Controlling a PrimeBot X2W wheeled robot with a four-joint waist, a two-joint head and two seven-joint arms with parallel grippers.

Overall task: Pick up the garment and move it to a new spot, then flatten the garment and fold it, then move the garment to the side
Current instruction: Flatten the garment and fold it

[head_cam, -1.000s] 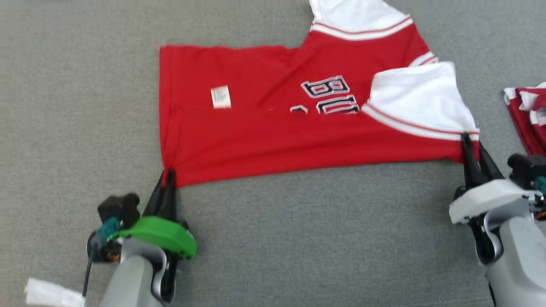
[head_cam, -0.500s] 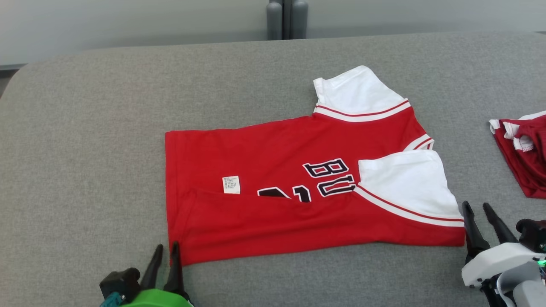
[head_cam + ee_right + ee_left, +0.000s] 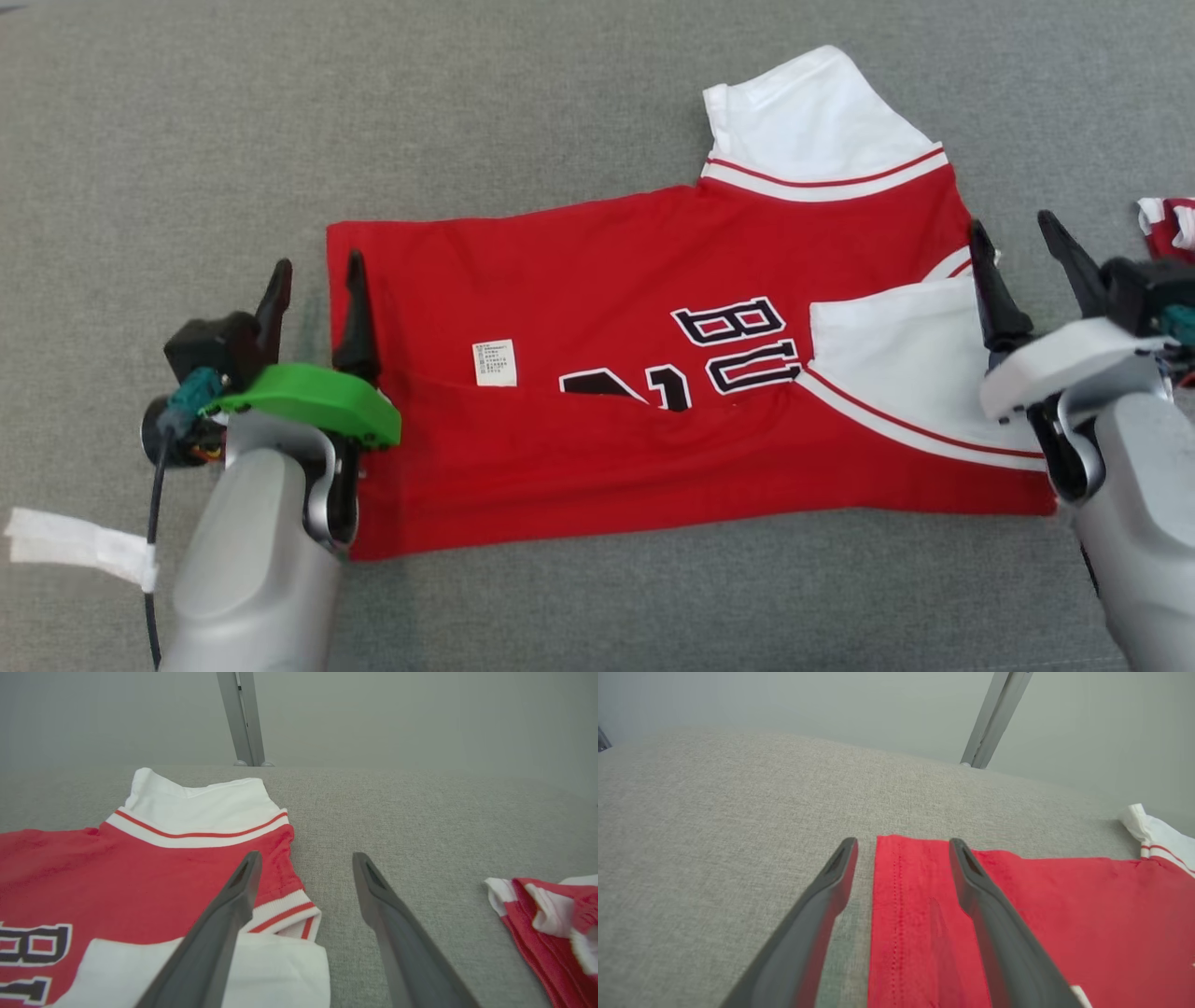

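The left gripper (image 3: 317,266) stands with its two long dark fingers spread wide and nothing between them. It straddles the hem edge of the red short-sleeved knit jersey with white sleeves (image 3: 597,280). In the left wrist view, the left gripper (image 3: 902,844) has one finger over red cloth and the other just off the jersey's hem. The right gripper (image 3: 1013,229) is equally wide and empty at the jersey's neck end. In its own wrist view (image 3: 307,858), one finger hangs over the striped collar trim and the other is off the cloth.

The jersey lies flat on the grey woven fabric surface (image 3: 560,112). Its near long side is folded up over the body, hiding the lower part of the dark lettering, and the near white sleeve is laid inward. The far sleeve sticks out from the jersey's far side.

The risks probably lie in the next pinch.
- **Layers:** Whether the fingers touch the cloth cannot be told. A finger coming down on the doubled part may catch one layer only and peel the fold open.
- **Timing:** Unequal lifts at the hem and neck ends would likely skew the jersey.
- **Forearms:** Both forearms pass the ends of the jersey's near flap and could drag it.
- **Neighbour:** A crumpled red-and-white garment (image 3: 1167,224) lies near, beyond the jersey's neck end. A wide sweep of the right arm could snag it.
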